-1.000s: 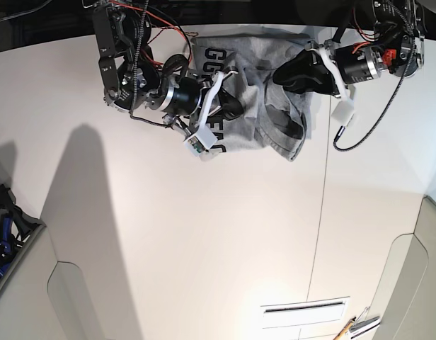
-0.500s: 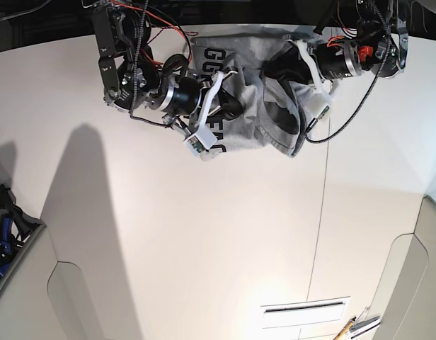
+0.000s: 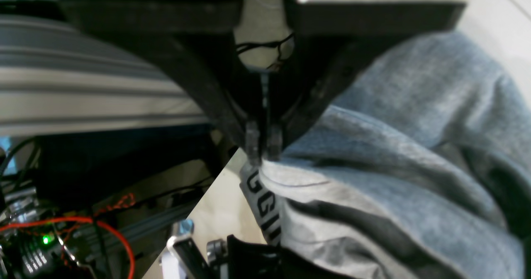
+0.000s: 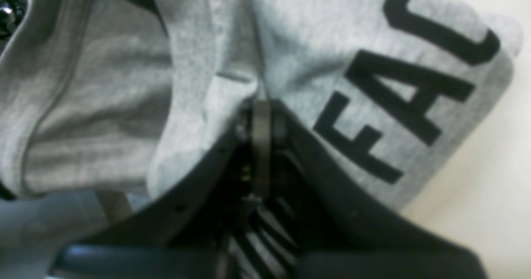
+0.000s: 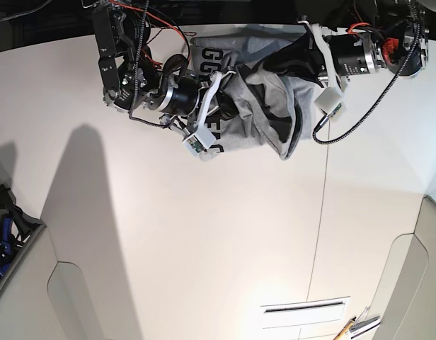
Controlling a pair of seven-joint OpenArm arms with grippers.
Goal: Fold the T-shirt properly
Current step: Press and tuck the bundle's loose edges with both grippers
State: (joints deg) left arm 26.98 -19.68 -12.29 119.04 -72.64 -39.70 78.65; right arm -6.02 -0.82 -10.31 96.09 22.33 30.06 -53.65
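step: both arms gripping for a fold | left pincer (image 3: 262,146) clamping T-shirt (image 5: 241,134) edge | right pincer (image 4: 259,117) pinching printed cloth | next: left pincer opening and regripping, right keeping hold

You've got the T-shirt (image 5: 264,106) in heather grey, paler where light hits it, darker grey in its folds. Across the T-shirt run bold black block letters (image 4: 398,92), "FAC" in your right wrist view, "GGU" along the strip in the left wrist view. Under the T-shirt, the table (image 5: 204,234) is plain cream-white with a thin grey seam. Your right gripper (image 4: 261,105) is black, your left gripper (image 3: 263,146) black too. Behind the T-shirt, a red wire (image 3: 103,229) and one green light (image 3: 46,239).
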